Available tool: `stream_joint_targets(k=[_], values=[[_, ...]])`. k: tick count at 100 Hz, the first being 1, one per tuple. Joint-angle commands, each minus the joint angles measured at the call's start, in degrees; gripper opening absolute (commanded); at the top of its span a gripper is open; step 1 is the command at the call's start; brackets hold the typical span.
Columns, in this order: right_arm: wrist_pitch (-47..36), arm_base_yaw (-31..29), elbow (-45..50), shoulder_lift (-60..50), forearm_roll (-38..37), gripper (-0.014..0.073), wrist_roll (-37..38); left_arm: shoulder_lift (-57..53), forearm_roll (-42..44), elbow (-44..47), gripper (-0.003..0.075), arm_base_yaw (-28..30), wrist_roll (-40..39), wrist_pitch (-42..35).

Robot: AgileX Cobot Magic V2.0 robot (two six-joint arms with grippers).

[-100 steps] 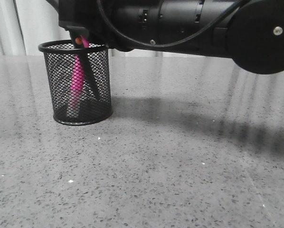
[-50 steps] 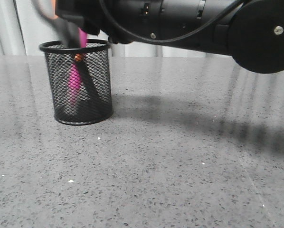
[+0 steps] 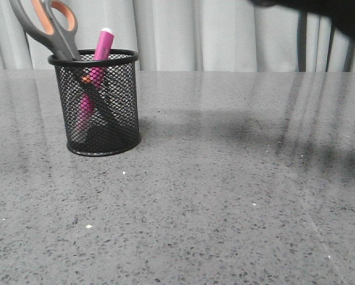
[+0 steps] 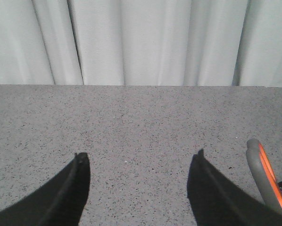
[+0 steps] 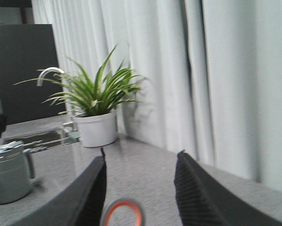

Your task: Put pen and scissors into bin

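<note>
The black wire-mesh bin [image 3: 100,104] stands on the grey table at the far left. The pink pen [image 3: 99,50] stands inside it, its pale tip above the rim. The scissors [image 3: 47,27] stand in the bin blades down, with the grey and orange handles leaning out to the left. My left gripper [image 4: 140,155] is open and empty over bare table; a scissors handle [image 4: 266,174] shows at the edge of its view. My right gripper [image 5: 141,153] is open and empty, with an orange-lined scissors loop [image 5: 123,214] below its fingers. Neither gripper shows in the front view.
Pale curtains hang behind the table. A black arm part [image 3: 338,15] crosses the front view's top right corner. The right wrist view shows a potted plant [image 5: 96,106] in a white pot, a grey cup [image 5: 9,176] and a dark panel.
The right arm that filled the top of the front view has let go of the scissors and pulled up and away to the right. The scissors now rest in the bin, handles out.
</note>
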Motion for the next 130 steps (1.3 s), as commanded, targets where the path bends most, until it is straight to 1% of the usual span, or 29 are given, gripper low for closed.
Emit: stream_joint_targets(k=[1, 7, 9, 14, 21, 26, 28, 33, 35, 40, 47, 57, 69, 78, 85, 95, 104, 114, 122, 130], values=[[2.46, -1.9, -1.22, -6.58, 0.69, 0.0244, -0.5, -0.45, -0.65, -1.49, 0.0417, 0.14, -0.38, -4.92], [9.61, -3.04, -1.22, -9.6, 0.69, 0.0169, -0.5, -0.45, -0.65, -1.49, 0.0399, 0.14, -0.38, -4.92], [11.29, -3.48, -1.22, -10.8, 0.69, 0.0149, -0.5, -0.45, -0.53, -1.49, 0.0383, 0.14, -0.38, -4.92], [17.55, -4.44, -1.22, -13.55, 0.69, 0.0067, -0.5, -0.45, -0.47, -1.49, 0.0331, 0.14, -0.38, -4.79], [24.44, -5.85, -1.22, -17.56, 0.69, -0.0026, -0.5, -0.45, -0.29, -1.49, 0.0227, 0.14, -0.38, -4.56], [28.74, -6.81, -1.22, -20.39, 0.69, -0.0075, -0.5, -0.45, -0.07, -1.49, 0.013, 0.14, -0.38, -4.58], [30.4, -7.25, -1.22, -21.56, 0.69, -0.0075, -0.5, -0.45, -0.07, -1.49, 0.0105, 0.14, -0.38, -4.58], [34.11, -8.33, -1.1, -24.28, 0.69, -0.0075, -0.58, -0.45, -0.07, -1.49, 0.0005, 0.14, -0.38, -4.58], [35.46, -8.82, -0.99, -25.45, 0.69, -0.0075, -0.58, -0.45, 0.04, -1.49, -0.0019, 0.14, -0.38, -4.58], [36.98, -10.15, -0.1, -28.19, 0.69, -0.0075, -0.58, -0.45, 0.46, -1.49, -0.0021, 0.14, -0.25, -4.58], [37.11, -12.55, 2.49, -32.21, 0.69, -0.0075, -0.85, -0.64, 1.07, -1.2, -0.0021, 0.14, -0.25, -5.03], [36.89, -17.9, 7.81, -38.46, 0.69, -0.0075, -0.86, -2.88, 1.07, 1.77, -0.0021, 0.14, -0.25, -9.54], [34.28, -24.93, 16.47, -46.35, 0.69, -0.0075, -0.86, -8.78, 1.07, 8.99, -0.0021, 0.14, -0.25, -16.61], [30.32, -29.39, 24.08, -52.79, 0.69, -0.0075, -0.86, -14.3, 1.07, 14.53, -0.0021, 0.14, -0.25, -18.12], [27.99, -31.62, 29.74, -57.47, 0.69, -0.0075, -0.86, -18.82, 1.07, 19.29, -0.0021, 0.14, -0.25, -18.4], [27.36, -33.2, 36.58, -63.64, 0.69, -0.0075, -0.86, -25.53, 0.95, 25.55, -0.0021, 0.14, -0.25, -18.45], [27.48, -33.42, 41.74, -69.16, 0.69, -0.0075, -0.86, -31.7, -0.35, 28.88, -0.0021, 0.14, -0.36, -18.33], [28.0, -33.42, 45.88, -74.13, 1.26, -0.0075, -0.86, -37.09, -0.36, 29.95, -0.0022, 0.14, -0.24, -19.95], [28.93, -33.42, 48.32, -76.62, 3.13, -0.0075, -0.86, -38.93, -0.08, 30.02, -0.0021, 0.14, -0.24, -19.95], [29.69, -33.42, 49.39, -77.79, 3.37, -0.0075, -0.86, -39.28, -0.08, 30.02, -0.0021, 0.14, -0.24, -19.02]])
